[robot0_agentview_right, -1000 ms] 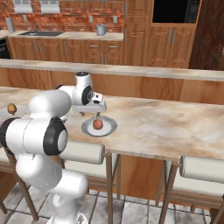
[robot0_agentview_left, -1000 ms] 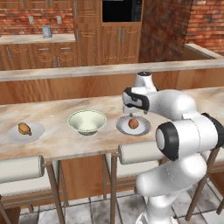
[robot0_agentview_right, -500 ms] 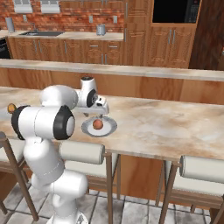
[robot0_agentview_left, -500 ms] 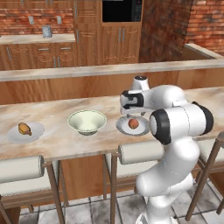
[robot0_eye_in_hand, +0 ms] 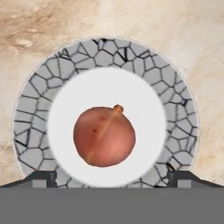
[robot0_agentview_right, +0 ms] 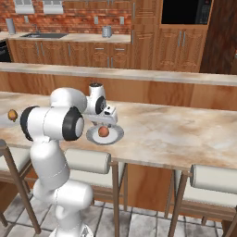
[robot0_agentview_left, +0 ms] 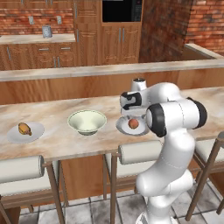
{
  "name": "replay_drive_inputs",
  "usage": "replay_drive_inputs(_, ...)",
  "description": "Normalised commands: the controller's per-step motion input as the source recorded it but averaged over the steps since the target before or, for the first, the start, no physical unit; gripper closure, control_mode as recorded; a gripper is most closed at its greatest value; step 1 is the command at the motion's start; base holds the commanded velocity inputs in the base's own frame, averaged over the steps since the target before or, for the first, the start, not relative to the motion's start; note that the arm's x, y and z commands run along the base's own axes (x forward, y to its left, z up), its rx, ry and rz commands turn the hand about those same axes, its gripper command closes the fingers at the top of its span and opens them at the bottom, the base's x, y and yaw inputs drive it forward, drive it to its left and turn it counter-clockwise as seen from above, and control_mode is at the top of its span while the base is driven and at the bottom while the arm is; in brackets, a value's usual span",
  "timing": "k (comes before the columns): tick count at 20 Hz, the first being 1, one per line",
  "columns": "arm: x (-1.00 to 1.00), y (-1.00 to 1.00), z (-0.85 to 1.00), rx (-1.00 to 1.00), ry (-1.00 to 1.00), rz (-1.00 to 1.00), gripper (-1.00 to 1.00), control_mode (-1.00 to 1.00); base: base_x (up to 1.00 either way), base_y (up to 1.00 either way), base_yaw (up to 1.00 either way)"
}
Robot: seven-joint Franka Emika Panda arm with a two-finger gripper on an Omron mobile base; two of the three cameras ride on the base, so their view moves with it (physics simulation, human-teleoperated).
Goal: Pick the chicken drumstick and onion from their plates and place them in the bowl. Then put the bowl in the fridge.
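Note:
The onion (robot0_eye_in_hand: 104,136) is a reddish-brown ball lying in the middle of a grey plate (robot0_eye_in_hand: 35,109). My gripper (robot0_eye_in_hand: 111,177) hangs straight above it, open, with one fingertip on each side and nothing between them. From the base, the gripper (robot0_agentview_left: 130,113) hovers just over the onion (robot0_agentview_left: 133,124) on the right-hand plate (robot0_agentview_left: 122,127). The pale bowl (robot0_agentview_left: 87,121) stands left of that plate. The chicken drumstick (robot0_agentview_left: 24,128) lies on the far-left plate (robot0_agentview_left: 13,135). In the right base view I see the onion (robot0_agentview_right: 103,132), its plate (robot0_agentview_right: 115,135) and the drumstick (robot0_agentview_right: 12,114). The fridge is out of view.
Padded stools (robot0_agentview_left: 135,151) line the counter's near edge. A raised wooden ledge (robot0_agentview_left: 87,72) runs behind the marble counter (robot0_agentview_left: 57,144). Bare marble (robot0_agentview_right: 176,134) stretches to the right of the onion plate.
The arm's elbow and upper links have swung round. The hand has stayed over the onion plate with the jaws open. Onion, bowl and drumstick have not moved.

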Motion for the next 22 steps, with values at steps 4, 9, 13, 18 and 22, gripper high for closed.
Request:
replay_drive_inputs(4,0.08,0.0,-0.23,0.0,0.12,-0.09,-1.0,-1.0,0.0,0.0,0.0)
replay_drive_inputs(9,0.0,0.0,-0.11,0.0,0.12,-0.05,-1.0,-1.0,0.0,0.0,0.0)
replay_drive_inputs(13,0.18,0.0,-0.18,0.0,0.04,-0.04,-1.0,-1.0,0.0,0.0,0.0)
replay_drive_inputs(18,0.24,0.0,-0.22,0.0,0.0,-0.01,-1.0,-1.0,0.0,0.0,0.0)
replay_drive_inputs(22,0.13,0.0,-0.21,0.0,0.0,-0.01,-1.0,-1.0,0.0,0.0,0.0)
